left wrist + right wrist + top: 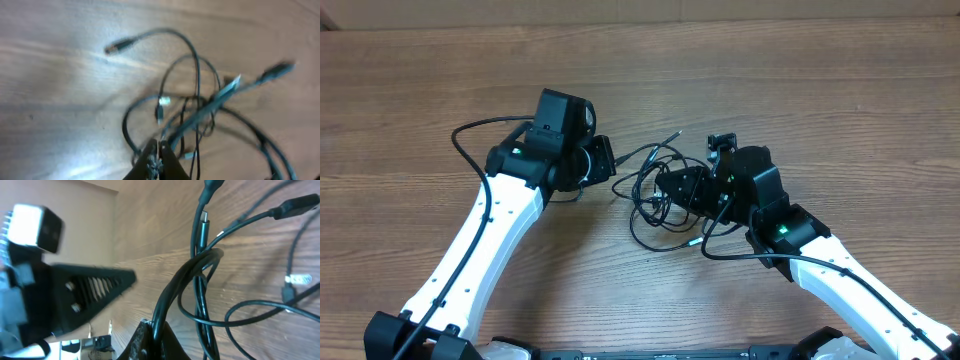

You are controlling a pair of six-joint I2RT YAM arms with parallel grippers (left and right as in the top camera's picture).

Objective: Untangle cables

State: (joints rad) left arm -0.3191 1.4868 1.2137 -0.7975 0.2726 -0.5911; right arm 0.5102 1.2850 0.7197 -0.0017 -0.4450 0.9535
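Note:
The cables (655, 195) are a loose tangle of thin black cords held up above the wooden table (800, 90), between my two grippers. One plug end (672, 135) sticks out to the far side. My left gripper (605, 160) sits at the tangle's left edge. In the blurred left wrist view its jaws (159, 148) are pressed together but empty, with loose cables beyond them. My right gripper (667, 186) is at the tangle's right side. In the right wrist view its jaws (152, 328) are shut on a black cable (187, 275) that arcs upward.
The left gripper's body (75, 292) fills the left of the right wrist view, close to the right gripper. Loose plug ends lie around the tangle (117, 46) (300, 202). A pale strip (640, 12) runs along the table's far edge.

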